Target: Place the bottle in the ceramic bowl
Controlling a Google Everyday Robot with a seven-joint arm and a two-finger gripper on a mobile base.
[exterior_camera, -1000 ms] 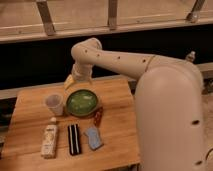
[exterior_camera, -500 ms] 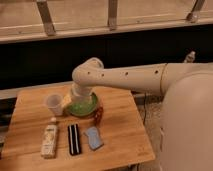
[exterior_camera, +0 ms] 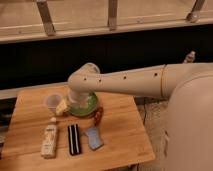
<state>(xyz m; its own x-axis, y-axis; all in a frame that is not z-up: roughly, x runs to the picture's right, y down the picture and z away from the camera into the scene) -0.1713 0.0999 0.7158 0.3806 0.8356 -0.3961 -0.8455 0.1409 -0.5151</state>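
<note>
The wooden table [exterior_camera: 125, 135] carries everything. The bottle [exterior_camera: 48, 141] lies flat near the front left corner, its pale cap towards the back edge, with nothing touching it. Just to its right, parallel to it, lies a black bar [exterior_camera: 74, 139], and right of that a small blue object [exterior_camera: 93, 138]. The ceramic bowl [exterior_camera: 89, 106] sits towards the back edge, left of the middle, partly hidden by the robot's white arm [exterior_camera: 125, 80], which reaches in from the right. A translucent cup [exterior_camera: 51, 101] stands near the bowl's left side. The gripper [exterior_camera: 63, 106] hangs well above the table, well apart from the bottle, its claw spread wide and holding nothing. A small reddish object [exterior_camera: 98, 116] lies just beside the bowl's front right rim.
</note>
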